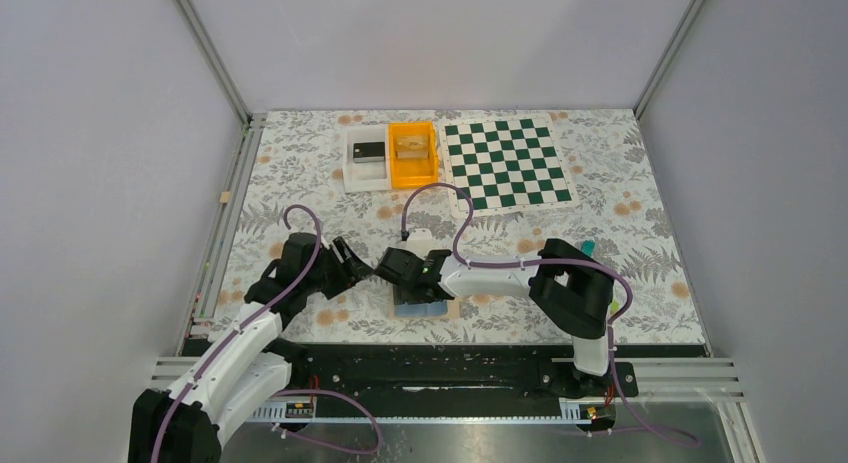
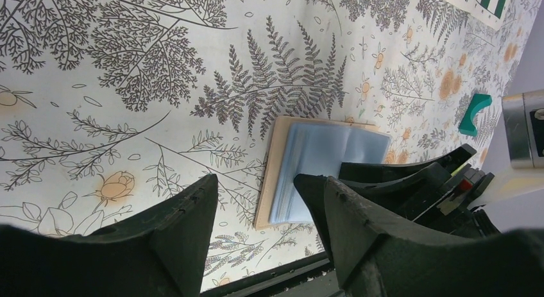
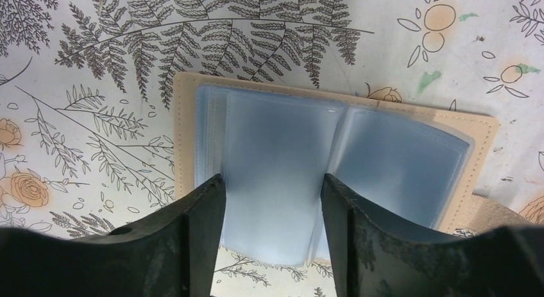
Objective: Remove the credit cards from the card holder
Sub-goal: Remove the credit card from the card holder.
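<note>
The card holder (image 3: 333, 149) lies open on the floral mat, two light-blue sleeve panels inside a tan border. It also shows in the top view (image 1: 422, 305) and the left wrist view (image 2: 321, 159). My right gripper (image 3: 272, 188) is open low over its left panel, one finger on each side of a blurred, lifted blue sleeve. In the top view the right gripper (image 1: 402, 268) covers the holder's far edge. My left gripper (image 2: 256, 188) is open and empty, just left of the holder (image 1: 350, 260). No credit card shows.
A white tray (image 1: 352, 173) with a dark block and an orange bin (image 1: 413, 168) stand at the back. A green chessboard mat (image 1: 507, 163) lies to their right. A small teal piece (image 1: 587, 246) sits by the right arm. The table's near edge is close.
</note>
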Available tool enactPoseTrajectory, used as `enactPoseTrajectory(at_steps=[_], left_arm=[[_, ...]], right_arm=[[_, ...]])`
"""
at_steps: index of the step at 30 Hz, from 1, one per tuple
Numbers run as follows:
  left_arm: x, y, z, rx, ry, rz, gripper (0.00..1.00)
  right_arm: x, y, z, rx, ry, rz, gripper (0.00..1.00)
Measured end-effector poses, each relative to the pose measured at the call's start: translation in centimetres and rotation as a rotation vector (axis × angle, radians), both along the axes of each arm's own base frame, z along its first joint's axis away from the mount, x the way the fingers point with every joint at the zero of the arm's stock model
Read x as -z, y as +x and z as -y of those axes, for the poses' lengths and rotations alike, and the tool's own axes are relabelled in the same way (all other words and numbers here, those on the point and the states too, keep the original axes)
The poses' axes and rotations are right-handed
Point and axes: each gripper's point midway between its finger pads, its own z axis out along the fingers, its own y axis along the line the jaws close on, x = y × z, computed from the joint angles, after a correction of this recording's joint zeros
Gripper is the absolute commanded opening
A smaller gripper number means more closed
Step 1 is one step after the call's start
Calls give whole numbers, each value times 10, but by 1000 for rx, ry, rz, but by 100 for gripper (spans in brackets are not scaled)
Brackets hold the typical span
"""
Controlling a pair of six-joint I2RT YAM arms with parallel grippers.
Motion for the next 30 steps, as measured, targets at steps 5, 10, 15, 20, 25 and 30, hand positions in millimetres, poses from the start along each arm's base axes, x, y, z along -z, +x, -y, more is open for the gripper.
enactPoseTrajectory(at_steps=[5, 10, 15, 20, 25, 30], left_arm=[[1, 0, 1, 6, -4, -6, 60], [4, 0, 10, 38, -36, -19, 56], [18, -5, 20, 84, -71, -78, 54], [25, -10, 31, 133, -95, -113, 46], [27, -13, 42, 175, -111, -124, 34], [25, -12, 51, 201, -131, -109, 32]], right_arm=[[0, 0, -1, 3, 6, 1, 41], [1, 1, -2, 7, 24, 7, 30], [2, 0, -1, 14, 58, 17, 25], [2, -1, 2, 21, 96, 30, 20], [2, -2, 3, 33, 162, 47, 19], [2, -3, 4, 45, 213, 55, 18]])
